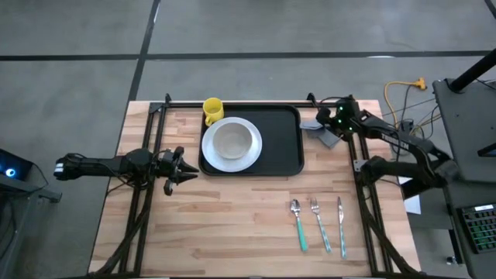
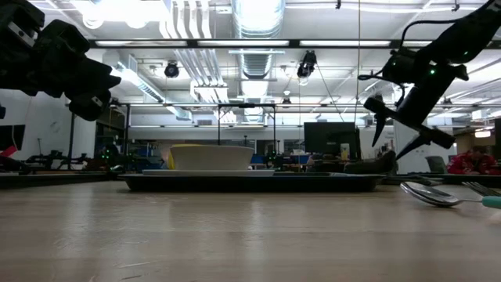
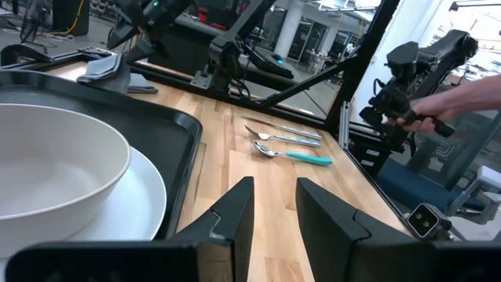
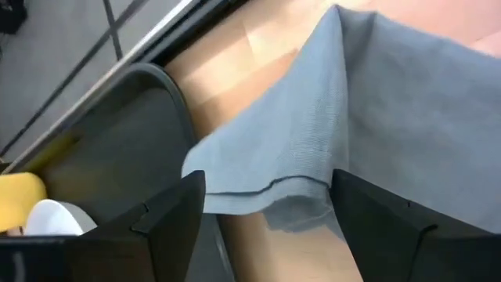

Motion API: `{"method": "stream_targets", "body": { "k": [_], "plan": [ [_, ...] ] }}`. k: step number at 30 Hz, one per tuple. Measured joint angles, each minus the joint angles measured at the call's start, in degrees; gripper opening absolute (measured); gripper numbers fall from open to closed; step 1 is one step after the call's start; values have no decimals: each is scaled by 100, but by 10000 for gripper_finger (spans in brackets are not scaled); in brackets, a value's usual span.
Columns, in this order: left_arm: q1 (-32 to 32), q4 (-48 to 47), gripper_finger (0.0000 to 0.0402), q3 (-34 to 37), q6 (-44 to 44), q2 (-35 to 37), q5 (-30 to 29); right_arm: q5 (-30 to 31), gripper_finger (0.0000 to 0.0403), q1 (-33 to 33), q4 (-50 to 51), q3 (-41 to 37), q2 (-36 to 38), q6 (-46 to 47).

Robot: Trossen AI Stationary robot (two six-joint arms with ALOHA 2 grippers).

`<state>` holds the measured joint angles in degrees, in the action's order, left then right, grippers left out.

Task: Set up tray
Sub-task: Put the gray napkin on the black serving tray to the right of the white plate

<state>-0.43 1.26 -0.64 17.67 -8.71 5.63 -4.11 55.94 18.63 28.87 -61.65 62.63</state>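
Three eating tools are lying closest to the front edge of the table: a spoon (image 1: pixel 298 225) with a green handle, a fork (image 1: pixel 320 225) and a knife (image 1: pixel 340 225), side by side, handles toward the front. Farther back, the tray (image 1: pixel 287 143) is lying flat near the far edge, about midway between left and right. Its long side is running left to right across the table. A white plate (image 1: pixel 249 157) with a white bowl (image 1: pixel 232 141) on it is sitting on the tray's left part, and a yellow cup (image 1: pixel 213 109) is standing at its far left corner. The right gripper (image 1: pixel 332 124) is hanging over a gray cloth (image 1: pixel 319 128) just beside the tray's right end, fingers spread wide and holding nothing. The left gripper (image 1: pixel 184 169) is waiting by the tray's left side, fingers a little apart and empty.
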Motion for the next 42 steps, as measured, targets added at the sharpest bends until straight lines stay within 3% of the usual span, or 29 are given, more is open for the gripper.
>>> {"method": "stream_targets", "body": {
  "k": [7,19,26,42],
  "plan": [
    [4,1,82,0,2,0,-2,-152,245,0,0,0,-388,-7],
    [4,2,82,0,1,0,-2,73,205,-4,716,-3,-195,-407],
    [2,0,82,0,1,0,-2,178,182,46,438,-3,-212,-435],
    [2,0,82,0,0,0,-2,247,178,466,264,-5,-219,-789]
  ]
}}
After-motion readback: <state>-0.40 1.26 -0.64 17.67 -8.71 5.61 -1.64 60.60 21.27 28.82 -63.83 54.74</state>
